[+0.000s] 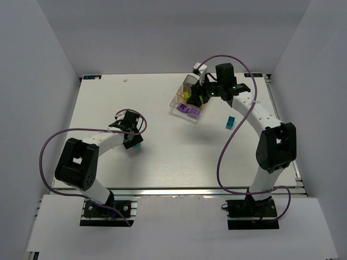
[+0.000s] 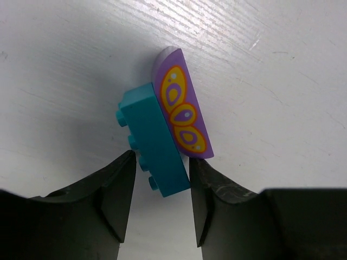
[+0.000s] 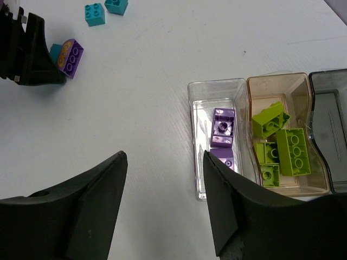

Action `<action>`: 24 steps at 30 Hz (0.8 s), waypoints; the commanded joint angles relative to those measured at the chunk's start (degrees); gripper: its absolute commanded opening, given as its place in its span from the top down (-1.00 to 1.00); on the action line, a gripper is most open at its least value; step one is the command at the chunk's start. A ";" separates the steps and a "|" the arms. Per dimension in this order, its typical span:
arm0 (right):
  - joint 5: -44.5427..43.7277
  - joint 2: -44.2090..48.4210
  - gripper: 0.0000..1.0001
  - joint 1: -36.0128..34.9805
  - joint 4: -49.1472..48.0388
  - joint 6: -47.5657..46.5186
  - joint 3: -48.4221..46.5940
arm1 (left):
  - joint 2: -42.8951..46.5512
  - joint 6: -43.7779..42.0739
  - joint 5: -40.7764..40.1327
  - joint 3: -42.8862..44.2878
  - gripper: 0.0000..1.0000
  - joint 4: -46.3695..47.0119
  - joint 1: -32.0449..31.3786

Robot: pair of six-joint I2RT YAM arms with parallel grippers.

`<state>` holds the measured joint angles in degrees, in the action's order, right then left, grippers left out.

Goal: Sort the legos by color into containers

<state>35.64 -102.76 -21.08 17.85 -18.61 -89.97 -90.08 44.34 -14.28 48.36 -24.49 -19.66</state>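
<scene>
Status, arm by arm. Your left arm (image 1: pixel 103 142) is folded low at the elbow. Its forearm runs right across the near-left of the surface (image 1: pixel 162 162), wrist pitched down. Left jaws sit partway apart around the near end of a teal brick (image 2: pixel 154 146), which lies on the surface with its studs pointing sideways. One finger (image 2: pixel 217 200) is touching or all but touching the brick's smooth side. The other finger (image 2: pixel 114 195) shows a sliver of gap to the studs, so you see no firm clamp. A purple butterfly piece (image 2: pixel 181 114) is stuck to the brick, outside the jaws.

Your right arm (image 1: pixel 260 116) rises from its base, bends at the elbow and reaches left and away toward the tray (image 1: pixel 176 103) at far centre-right. Right jaws hover at the tray's clear end, spread wide with nothing between them. In the right wrist view, purple bricks (image 3: pixel 223 127) lie in that clear compartment and lime bricks (image 3: pixel 284 146) in the brownish middle one. Two loose teal bricks (image 3: pixel 103 11) lie just beyond the left jaws, well apart from the tray. Another teal one (image 1: pixel 230 122) lies on the surface right of the tray.
</scene>
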 commanded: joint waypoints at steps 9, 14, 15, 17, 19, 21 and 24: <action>1.54 0.72 -0.26 0.34 -0.71 0.42 0.06 | 0.35 -2.59 -1.89 -1.69 0.51 4.10 0.24; 4.26 0.02 -0.27 0.34 2.09 1.12 -0.20 | 3.77 -3.47 1.70 -2.65 0.71 6.20 0.24; 5.05 -0.42 -0.28 0.43 3.06 1.90 -0.64 | 4.64 -3.73 3.02 -3.00 0.74 6.99 0.24; 7.07 -2.17 -0.28 0.16 5.78 6.29 -1.86 | 8.15 -4.87 6.18 -4.23 0.75 9.71 0.24; 9.96 -3.14 -0.28 -0.10 6.85 10.15 -1.87 | 10.88 -5.93 12.33 -6.07 0.78 13.22 0.15; 9.37 -3.32 -0.28 -1.41 6.50 16.83 -0.30 | 14.92 -6.45 19.94 -7.74 0.79 16.04 0.15; 7.35 -2.97 -0.28 -4.40 6.15 25.79 0.68 | 18.96 -6.54 27.61 -10.73 0.85 20.87 -0.55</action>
<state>41.82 -106.32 -22.72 23.00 -4.08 -89.69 -75.79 39.18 1.28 39.59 -11.05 -19.66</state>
